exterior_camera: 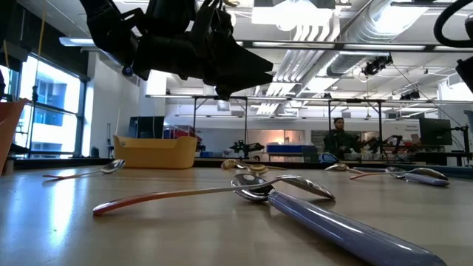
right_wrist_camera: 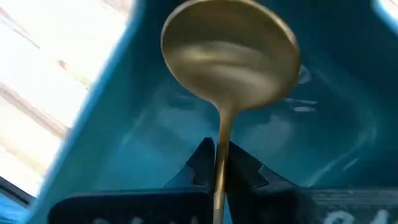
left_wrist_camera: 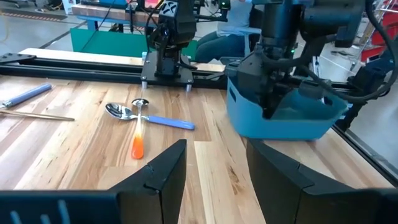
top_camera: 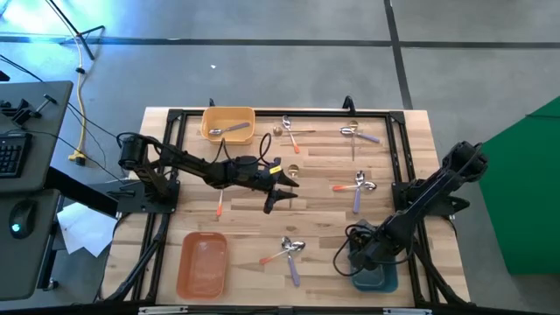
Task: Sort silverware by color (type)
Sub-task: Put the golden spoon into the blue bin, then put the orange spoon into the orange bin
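Note:
My right gripper [right_wrist_camera: 217, 158] points down into the blue bin [top_camera: 376, 278] at the near right, shut on an all-gold spoon [right_wrist_camera: 229, 59]. My left gripper [top_camera: 284, 191] hovers open above the table's middle, touching nothing. Loose spoons lie in small groups: orange-handled and lavender-handled ones [top_camera: 357, 185] right of centre, another such pair [top_camera: 289, 252] near the front, gold, orange and lavender ones [top_camera: 289, 131] [top_camera: 359, 133] at the back, and one orange-handled spoon [top_camera: 219, 206] under the left arm. A further spoon [top_camera: 232, 129] lies in the yellow bin [top_camera: 229, 112]. My right gripper pinches the gold spoon's thin handle [right_wrist_camera: 219, 140] between its two fingers, just behind the bowl. The fingers come from above, pointing down, and the handle runs along them. The bowl [right_wrist_camera: 229, 59] hangs below the fingertips inside the blue bin; whether it touches the bottom I cannot tell.
An orange bin [top_camera: 203, 262] stands at the near left. A black metal frame [top_camera: 262, 114] runs round the table's edges. Bare wood lies between the spoon groups in the middle. A person [exterior_camera: 338, 140] shows in the room beyond the table.

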Available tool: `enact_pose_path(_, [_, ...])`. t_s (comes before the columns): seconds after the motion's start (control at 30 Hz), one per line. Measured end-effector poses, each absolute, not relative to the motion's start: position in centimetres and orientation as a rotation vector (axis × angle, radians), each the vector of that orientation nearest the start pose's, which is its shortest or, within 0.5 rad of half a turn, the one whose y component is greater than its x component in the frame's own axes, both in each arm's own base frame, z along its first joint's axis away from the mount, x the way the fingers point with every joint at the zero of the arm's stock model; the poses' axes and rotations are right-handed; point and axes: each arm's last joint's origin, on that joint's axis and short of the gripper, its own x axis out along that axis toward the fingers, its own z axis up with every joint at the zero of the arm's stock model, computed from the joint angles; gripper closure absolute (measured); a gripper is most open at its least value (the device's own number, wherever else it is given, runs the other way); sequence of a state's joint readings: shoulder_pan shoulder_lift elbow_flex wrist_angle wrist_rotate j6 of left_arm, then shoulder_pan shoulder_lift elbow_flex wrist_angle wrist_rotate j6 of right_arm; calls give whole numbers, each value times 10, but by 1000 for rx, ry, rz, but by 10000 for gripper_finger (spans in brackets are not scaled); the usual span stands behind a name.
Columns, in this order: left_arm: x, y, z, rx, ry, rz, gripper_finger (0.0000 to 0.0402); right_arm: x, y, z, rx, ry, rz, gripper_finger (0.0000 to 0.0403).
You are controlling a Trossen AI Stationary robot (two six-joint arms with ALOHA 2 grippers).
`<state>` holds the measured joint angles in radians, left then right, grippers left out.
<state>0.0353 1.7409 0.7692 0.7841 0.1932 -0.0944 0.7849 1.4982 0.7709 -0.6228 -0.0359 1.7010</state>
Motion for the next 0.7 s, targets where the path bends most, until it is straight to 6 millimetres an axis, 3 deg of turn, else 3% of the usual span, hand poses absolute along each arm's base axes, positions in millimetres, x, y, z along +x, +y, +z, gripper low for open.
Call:
enact_pose_path(0.27, [347,7,177,-114,193,-146,243,171,172,150,869,1411,-520,390])
enact_pose_path(0.7, [347,7,177,-114,193,-145,243,170,172,150,864,1432,-510,315])
